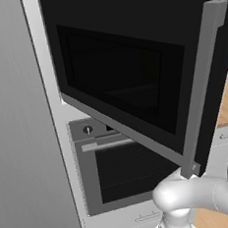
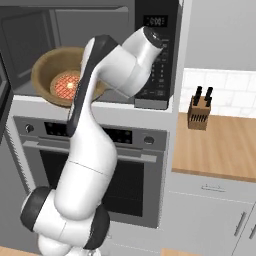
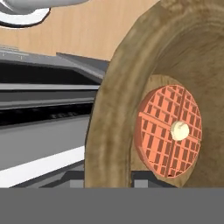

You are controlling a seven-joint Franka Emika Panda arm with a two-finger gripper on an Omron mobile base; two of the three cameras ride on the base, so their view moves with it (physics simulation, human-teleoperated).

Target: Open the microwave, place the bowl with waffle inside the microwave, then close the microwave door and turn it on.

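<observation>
The large black built-in microwave stands open above the grey-framed oven. Its wide black door with a dark glass window is swung out to the left and towards the robot, and the long grey bar handle runs down its free edge.

In the right base view the round olive-brown bowl sits at the front of the microwave's cavity, tilted so that its inside faces outward, with the reddish-tan round waffle lying in its bottom. The white arm reaches up in front of the bowl's right side and hides part of its rim. To the right of the cavity the keypad strip with a small display at the top is in sight, partly behind the arm.

The hand view looks closely into the bowl: the waffle has a grid pattern and a pale dab at its middle.

The gripper's fingers are not visible, so I cannot tell whether the claw is wide, narrow or holding the bowl.

Further right, a wooden knife block with dark handles stands on the wooden counter.
</observation>
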